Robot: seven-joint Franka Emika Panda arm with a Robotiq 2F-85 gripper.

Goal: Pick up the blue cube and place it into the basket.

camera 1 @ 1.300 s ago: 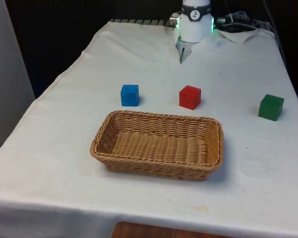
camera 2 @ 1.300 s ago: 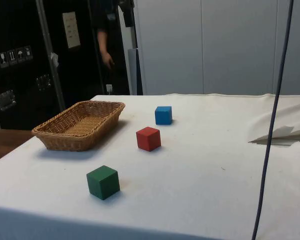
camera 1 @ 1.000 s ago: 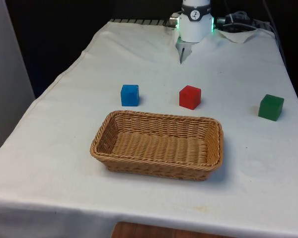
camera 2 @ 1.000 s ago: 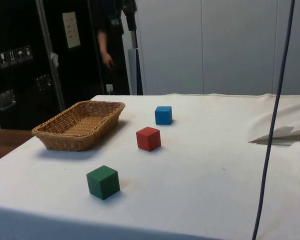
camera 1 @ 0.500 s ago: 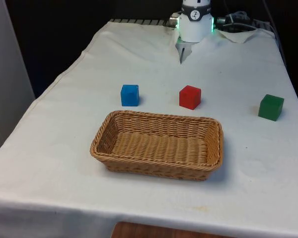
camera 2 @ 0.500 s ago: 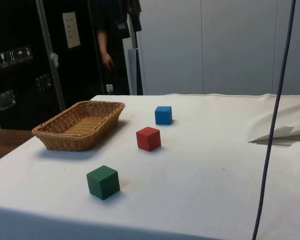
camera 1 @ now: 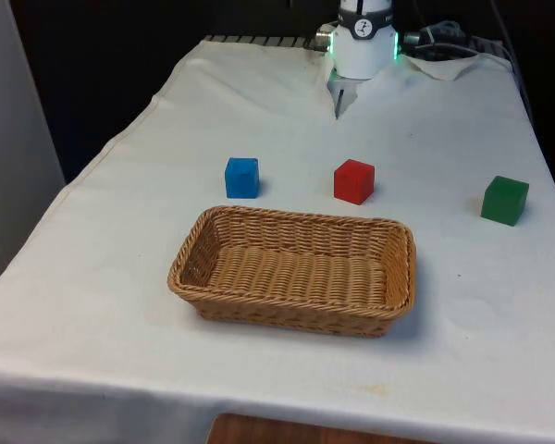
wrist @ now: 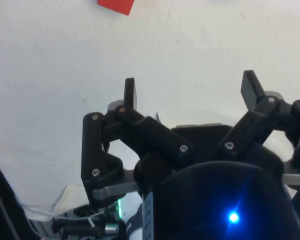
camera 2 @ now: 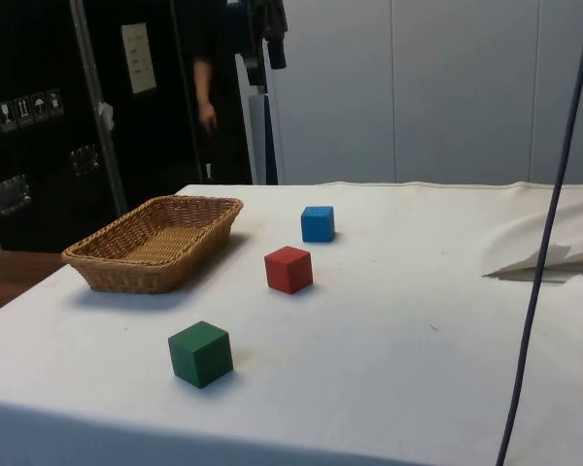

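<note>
— Wicker first: where does the basket (camera 1: 296,273) sit, and where is the blue cube (camera 1: 241,177)?

— On the white cloth (camera 1: 120,277), near the front edge of the table. Its hollow looks bare in the front view; from the side part of the floor shows too, and it looks bare there. The blue cube rests on the cloth just behind the basket's back rim, towards the front view's left, apart from it.

— And the other blocks?

— A red cube (camera 1: 354,181) stands in the same row behind the basket, well apart from the blue one. A green cube (camera 1: 505,200) sits alone near the front view's right edge.

— What about the gripper (wrist: 190,92)?

— In the wrist view its jaws are spread wide with nothing between them, just cloth beneath. Most of the red cube is cut off by that picture's edge. In the side view a dark shape at the top edge, high above the blue cube, may be the gripper, but it is cropped.

— Anyone around?

— A person's arm and hand (camera 2: 208,116) hang against the dark cabinets; the rest is lost in shadow.
</note>
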